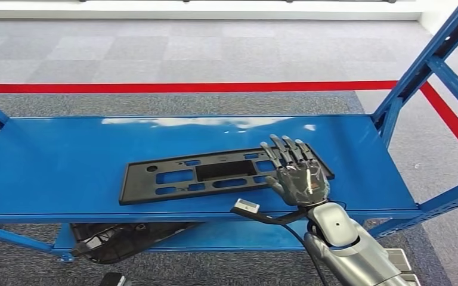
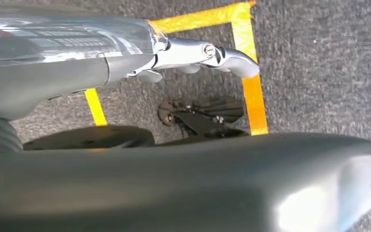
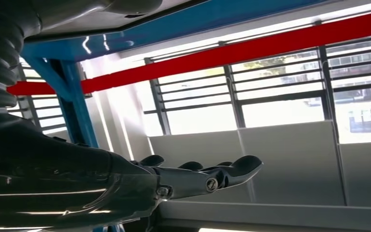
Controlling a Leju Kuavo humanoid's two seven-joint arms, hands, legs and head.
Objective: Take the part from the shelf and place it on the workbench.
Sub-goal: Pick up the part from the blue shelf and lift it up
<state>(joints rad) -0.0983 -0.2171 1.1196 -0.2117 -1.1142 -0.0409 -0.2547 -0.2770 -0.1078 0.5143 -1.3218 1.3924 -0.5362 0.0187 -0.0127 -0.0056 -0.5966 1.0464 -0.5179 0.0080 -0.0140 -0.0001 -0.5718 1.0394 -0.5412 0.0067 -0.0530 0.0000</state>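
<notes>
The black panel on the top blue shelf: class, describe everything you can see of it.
The black panel is a long, flat, thin plate, apparently matte plastic, with a large rectangular opening at its centre, smaller slots around it and a round hole near its left end. It lies flat, slightly skewed, on the blue shelf, toward the front edge. The right hand covers its right end with fingers spread; whether it grips cannot be told.
</notes>
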